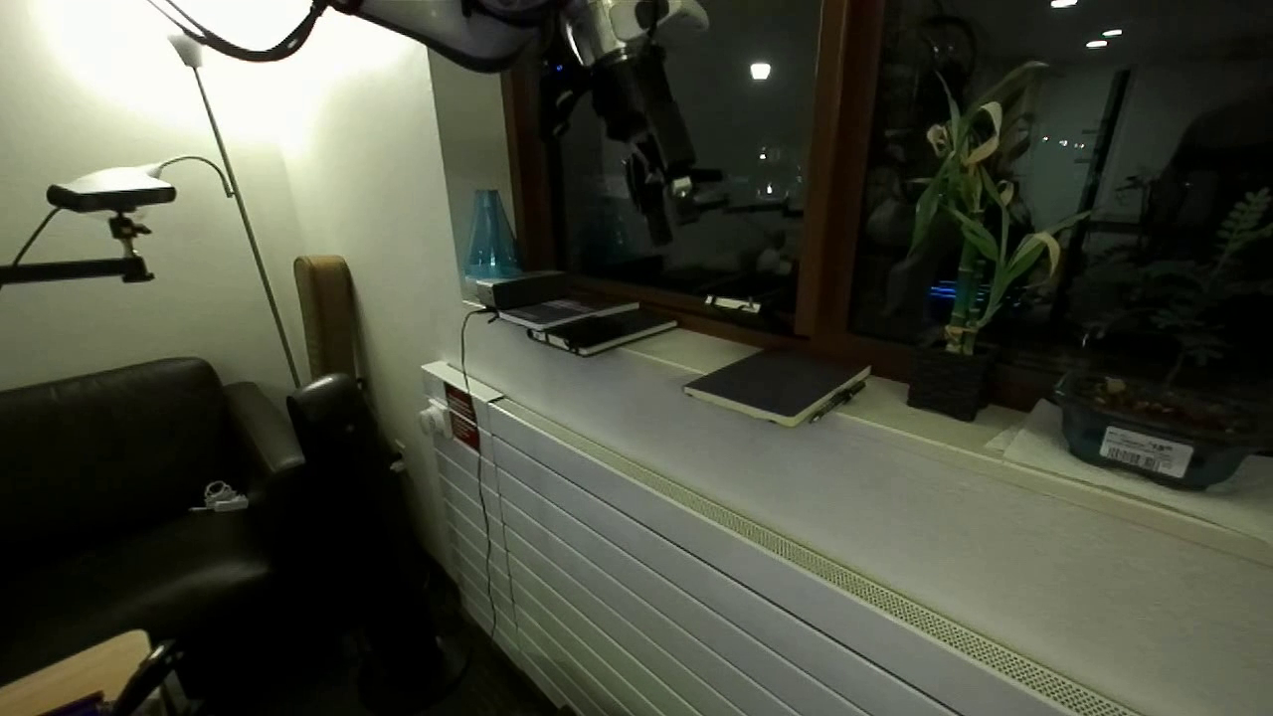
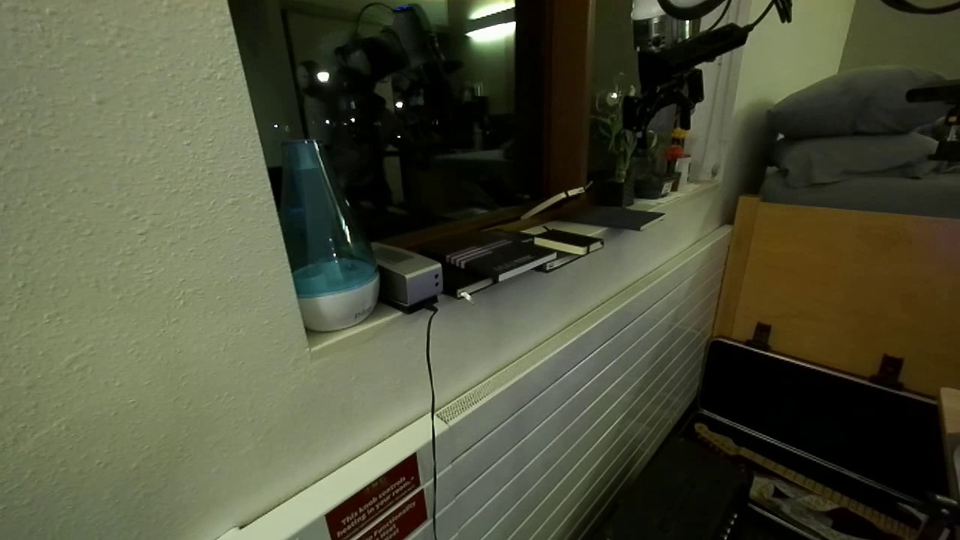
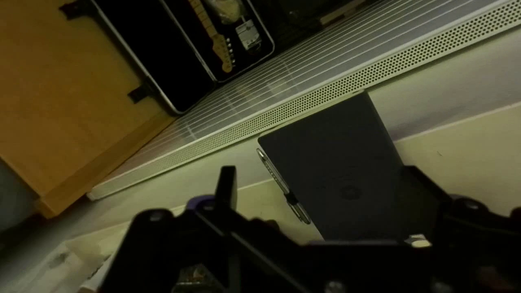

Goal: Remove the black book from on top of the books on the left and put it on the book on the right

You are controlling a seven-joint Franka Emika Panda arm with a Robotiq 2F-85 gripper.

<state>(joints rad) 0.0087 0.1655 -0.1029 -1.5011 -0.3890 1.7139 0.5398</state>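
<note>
The black book point(image 1: 619, 328) lies on the windowsill at the left, overlapping a dark striped book point(image 1: 567, 311). In an exterior view the black book point(image 2: 568, 241) shows cream page edges and rests on top of another dark book point(image 2: 559, 262), with the striped book point(image 2: 495, 255) beside it. The right book point(image 1: 781, 383) has a dark grey cover and a pen along its edge; it also shows in the wrist view point(image 3: 333, 158). My gripper point(image 1: 686, 206) is open and empty, in the air above the sill. In the wrist view the spread fingers point(image 3: 318, 171) frame the right book well below.
A blue humidifier point(image 2: 330, 247) and a small grey box point(image 2: 409, 274) with a cable stand at the sill's left end. A bamboo plant point(image 1: 960, 328) and a potted plant point(image 1: 1154, 428) stand right of the right book. The window point(image 1: 686, 259) and its handle point(image 1: 733, 304) are behind.
</note>
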